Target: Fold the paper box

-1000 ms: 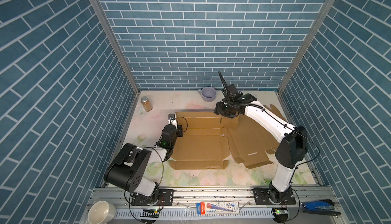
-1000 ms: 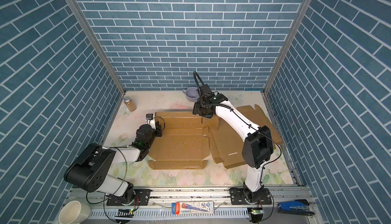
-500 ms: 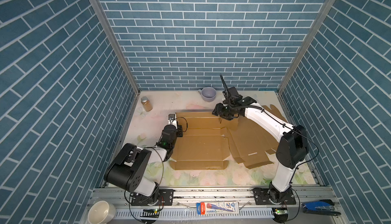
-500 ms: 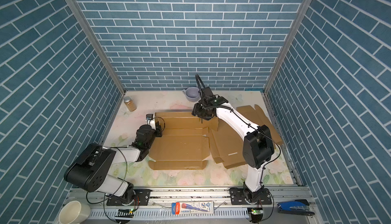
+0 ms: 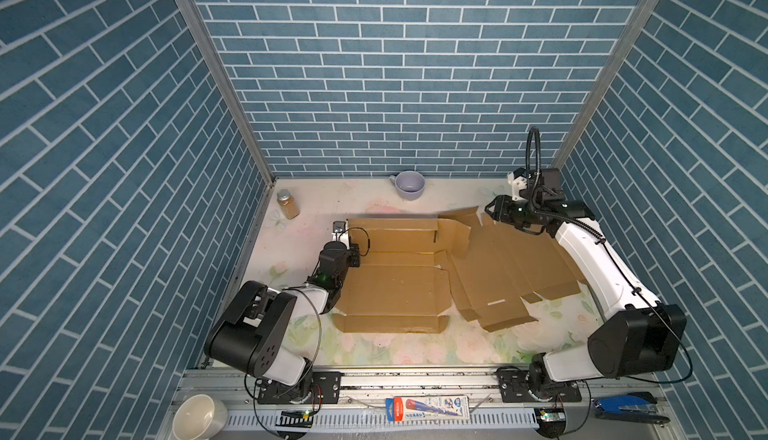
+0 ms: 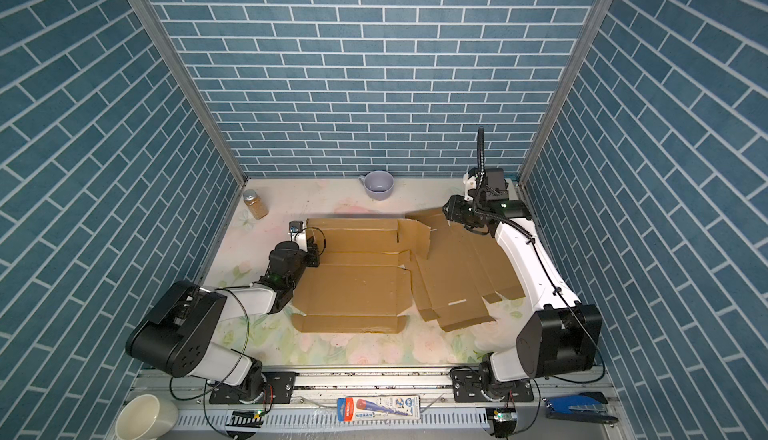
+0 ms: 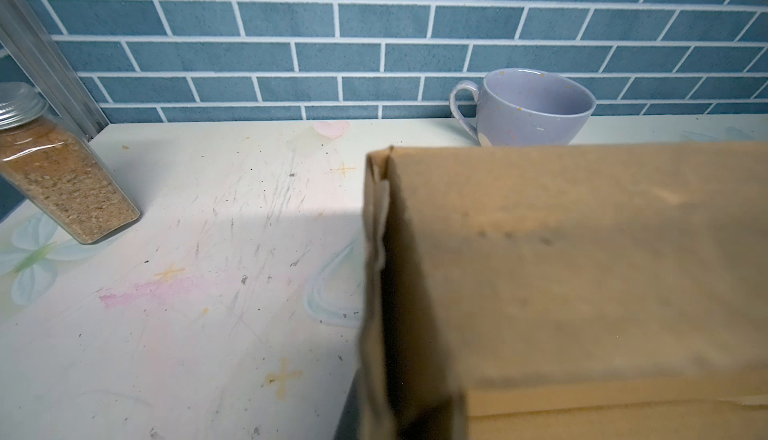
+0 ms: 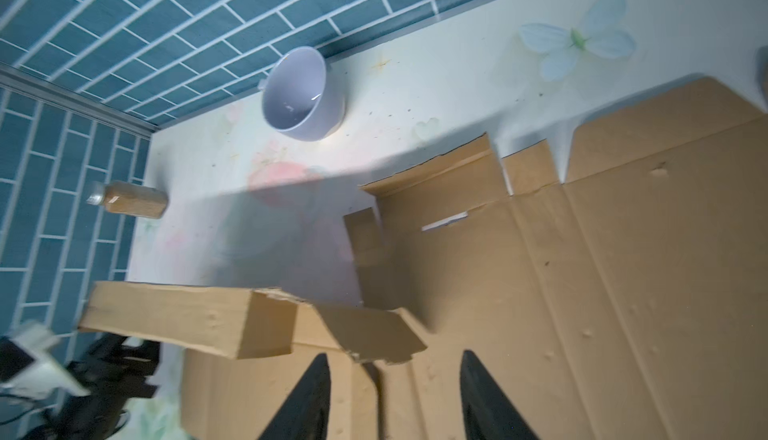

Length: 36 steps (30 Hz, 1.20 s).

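The paper box (image 5: 395,288) is brown cardboard, lying opened out mid-table in both top views, with its back wall (image 5: 390,232) raised and a side flap (image 5: 455,234) standing loosely at the right end. My left gripper (image 5: 353,256) is shut on the box's left edge; in the left wrist view the cardboard edge (image 7: 376,292) runs down between the dark jaws. My right gripper (image 5: 489,211) is open, hovering over flat cardboard at the back right, apart from the box. In the right wrist view its fingers (image 8: 316,396) hold nothing, and the box's flap (image 8: 370,336) lies just beyond them.
A second, flat cardboard sheet (image 5: 515,267) lies right of the box, under the right arm. A purple cup (image 5: 409,184) stands at the back wall and a spice jar (image 5: 287,204) at the back left. Off the front rail lie a white cup (image 5: 199,419), a packaged tube (image 5: 428,408) and a blue stapler (image 5: 623,406).
The right arm has drawn away from the box's back wall toward the back right corner, and its jaws have narrowed a little. The left arm has kept still.
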Tool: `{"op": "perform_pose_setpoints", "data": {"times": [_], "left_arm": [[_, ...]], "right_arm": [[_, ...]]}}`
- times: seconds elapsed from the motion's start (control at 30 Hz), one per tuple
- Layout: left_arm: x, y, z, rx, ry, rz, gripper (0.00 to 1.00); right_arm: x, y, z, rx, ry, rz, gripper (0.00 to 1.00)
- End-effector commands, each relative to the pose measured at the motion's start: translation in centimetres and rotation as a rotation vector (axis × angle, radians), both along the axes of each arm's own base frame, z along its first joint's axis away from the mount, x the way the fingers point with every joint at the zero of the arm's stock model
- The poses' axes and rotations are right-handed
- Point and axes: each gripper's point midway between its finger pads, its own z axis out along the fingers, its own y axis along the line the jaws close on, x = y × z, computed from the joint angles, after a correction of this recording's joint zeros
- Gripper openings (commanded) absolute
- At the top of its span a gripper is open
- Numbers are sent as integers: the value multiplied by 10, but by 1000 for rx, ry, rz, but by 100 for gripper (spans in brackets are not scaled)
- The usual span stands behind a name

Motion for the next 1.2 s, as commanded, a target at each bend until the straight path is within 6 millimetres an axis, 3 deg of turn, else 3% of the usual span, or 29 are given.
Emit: {"op": "perform_pose_setpoints", "data": {"times": [0.0, 0.1, 0.27, 0.37, 0.53, 0.87, 1.07, 1.17], "left_arm": [[8, -5, 6, -12, 11, -26, 4], [9, -7, 5, -12, 22, -37, 3], [10, -8, 2, -7, 38, -44, 3], [10, -7, 0, -6, 47, -43, 3], [10, -1, 0, -1, 73, -19, 3], [9, 0, -1, -18, 70, -8, 3], [8, 1, -3, -27, 72, -2, 2], [7, 1, -4, -28, 75, -4, 2]], "right_arm": [[20, 9, -40, -98, -66, 132, 50], [29, 22, -66, -68, -99, 204, 50], [30, 56, -83, 76, -123, 341, 50], [18, 71, -92, 122, -110, 419, 49], [-14, 75, -112, 75, -37, 496, 48], [-57, 124, -100, 113, 48, 646, 47], [-64, 137, -104, 134, 51, 644, 50], [-63, 140, -111, 128, 7, 630, 57]]}}
